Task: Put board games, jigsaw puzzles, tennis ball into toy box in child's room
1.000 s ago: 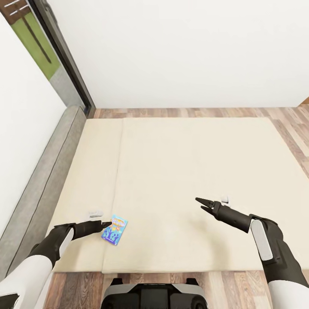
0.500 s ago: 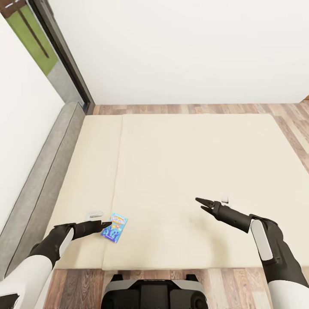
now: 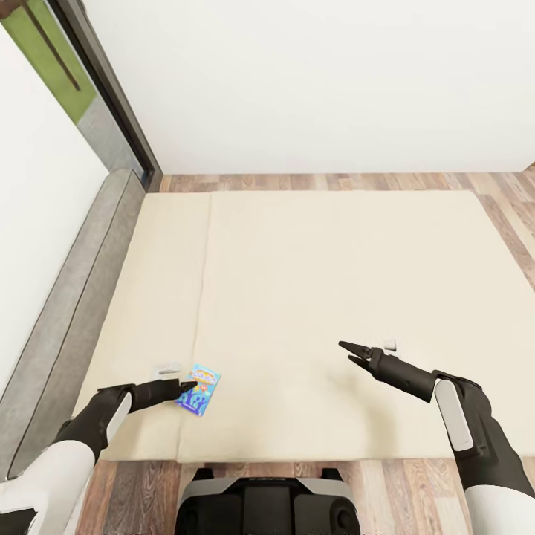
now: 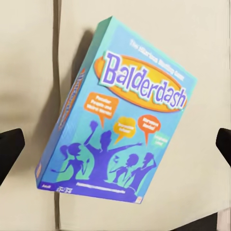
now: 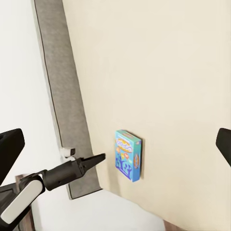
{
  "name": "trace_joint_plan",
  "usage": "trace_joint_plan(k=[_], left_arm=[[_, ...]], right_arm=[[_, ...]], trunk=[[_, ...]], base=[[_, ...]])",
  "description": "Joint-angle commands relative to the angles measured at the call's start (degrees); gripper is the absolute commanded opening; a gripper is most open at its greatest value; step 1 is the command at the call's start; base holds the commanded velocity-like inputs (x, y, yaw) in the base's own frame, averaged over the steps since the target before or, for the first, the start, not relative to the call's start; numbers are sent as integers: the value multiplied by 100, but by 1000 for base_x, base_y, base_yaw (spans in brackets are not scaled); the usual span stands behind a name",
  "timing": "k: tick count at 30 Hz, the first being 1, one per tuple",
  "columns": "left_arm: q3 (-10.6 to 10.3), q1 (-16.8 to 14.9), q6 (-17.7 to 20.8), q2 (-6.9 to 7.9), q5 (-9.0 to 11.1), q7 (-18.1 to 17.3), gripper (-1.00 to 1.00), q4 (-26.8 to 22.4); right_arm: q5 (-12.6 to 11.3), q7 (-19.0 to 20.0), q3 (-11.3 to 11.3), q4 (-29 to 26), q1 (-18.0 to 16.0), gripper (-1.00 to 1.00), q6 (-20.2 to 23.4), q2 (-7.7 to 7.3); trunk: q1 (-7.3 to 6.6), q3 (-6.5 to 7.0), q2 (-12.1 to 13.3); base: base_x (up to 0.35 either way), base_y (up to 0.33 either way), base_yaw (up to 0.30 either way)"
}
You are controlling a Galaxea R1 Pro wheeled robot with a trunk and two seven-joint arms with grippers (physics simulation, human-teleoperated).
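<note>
A small blue board game point(image 3: 200, 388), lettered "Balderdash" point(image 4: 120, 115), lies flat near the front left corner of the bed point(image 3: 334, 267), on its beige mattress. My left gripper point(image 3: 187, 386) hangs just above the box's left edge and is open. In the left wrist view its black fingertips point(image 4: 9, 147) stand wide apart on either side of the box. My right gripper point(image 3: 348, 352) is open over the mattress to the right, holding nothing. The right wrist view shows the same box point(image 5: 128, 155) and the left gripper point(image 5: 96, 160) from across the bed.
The grey headboard point(image 3: 67, 297) runs along the bed's left side against a white wall. A dark-framed window point(image 3: 111, 89) stands at the far left corner. Wood-plank floor point(image 3: 334, 182) borders the bed's far, right and near edges. My base point(image 3: 267, 505) is at the bed's near edge.
The whole view has shifted slightly, so the camera moved. The left gripper's tips have crept a little further over the blue box. The right arm holds its pose.
</note>
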Motion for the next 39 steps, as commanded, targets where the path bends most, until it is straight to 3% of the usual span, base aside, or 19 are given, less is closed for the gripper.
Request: trace_joint_plan(k=[1,8,14,19,39], left_arm=[[23,-3,52,-28,13,-19,100,-19],[23,-14,57,-171,9,143,100,-143],[17,-52,57,-383,-1,581,100,-309],[15,-81,46,-474,-1,938,100,-361],[6,-173,37,-490,-5,1153,100,-401]], right_arm=[[17,26,-8,-4,-4,100,20,2],[22,19,-2,-16,-4,100,1,6],[23,15,0,-22,-4,100,-6,4],[23,15,0,-24,-4,100,-50,1],[22,17,-29,-18,-4,100,-304,3]], trunk=[[3,-16,-9],[3,-82,-9],[3,-139,-9],[3,-186,-9],[3,-323,-9]], base=[[0,0,0],[0,0,0],[0,0,0],[0,0,0],[0,0,0]])
